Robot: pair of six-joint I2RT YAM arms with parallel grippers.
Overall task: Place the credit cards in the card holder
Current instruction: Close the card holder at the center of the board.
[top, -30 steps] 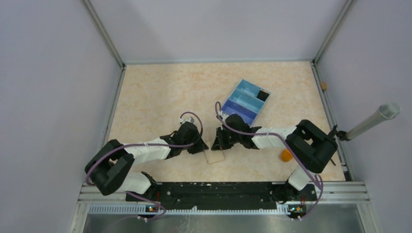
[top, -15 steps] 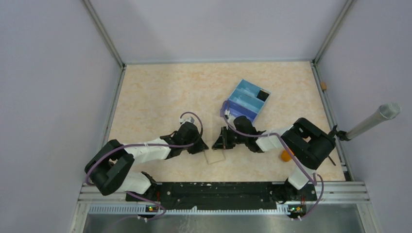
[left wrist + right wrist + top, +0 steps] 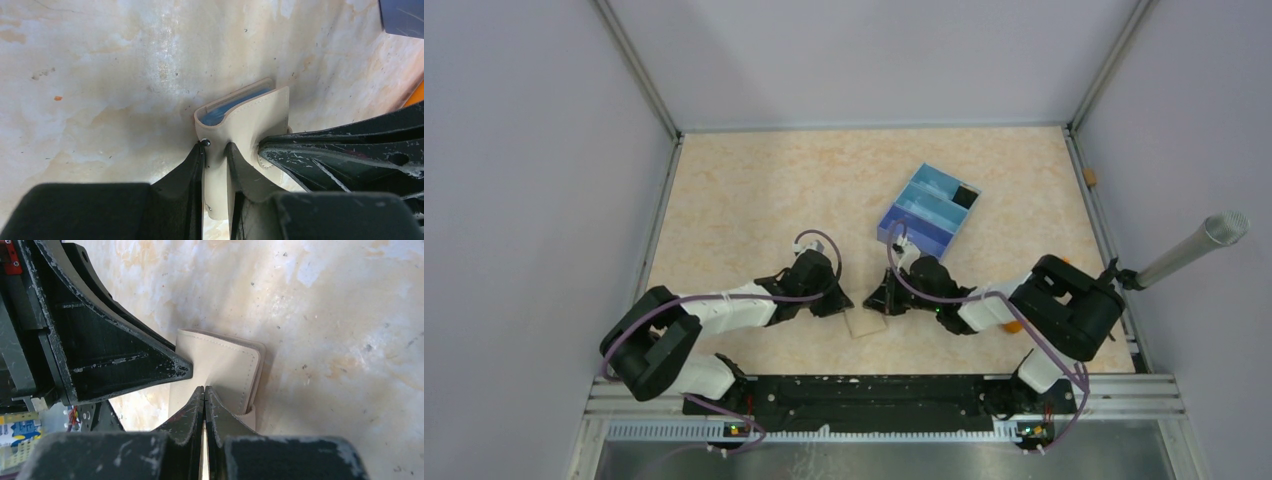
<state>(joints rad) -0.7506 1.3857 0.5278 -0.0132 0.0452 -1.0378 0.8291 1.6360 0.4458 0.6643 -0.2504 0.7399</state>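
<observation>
A: What is carried by the worktop (image 3: 744,200)?

B: A blue tray (image 3: 929,212) with three compartments is seen toward the back, just right of the middle. The beige holder (image 3: 865,323) is laid nearer the front edge, about the middle.

A: How are the left fingers (image 3: 202,152) set?

B: They are parted only narrowly, and the folded side edge of the holder (image 3: 250,120) is pinched between them. The mouth of the sleeve is turned away from them and is seen agape.

A: And the right fingers (image 3: 203,396)?

B: They are pressed fully together. Their tips are brought to the holder's (image 3: 225,365) upper flap, close beside the left pair, and contact with its edge is suggested in the left wrist view. Whether the flap is pressed down cannot be told.

A: Where is a card found?

B: A light-blue card (image 3: 218,113) is seen inside the holder's mouth, tucked under the upper flap. Only a strip of it is shown.
</observation>
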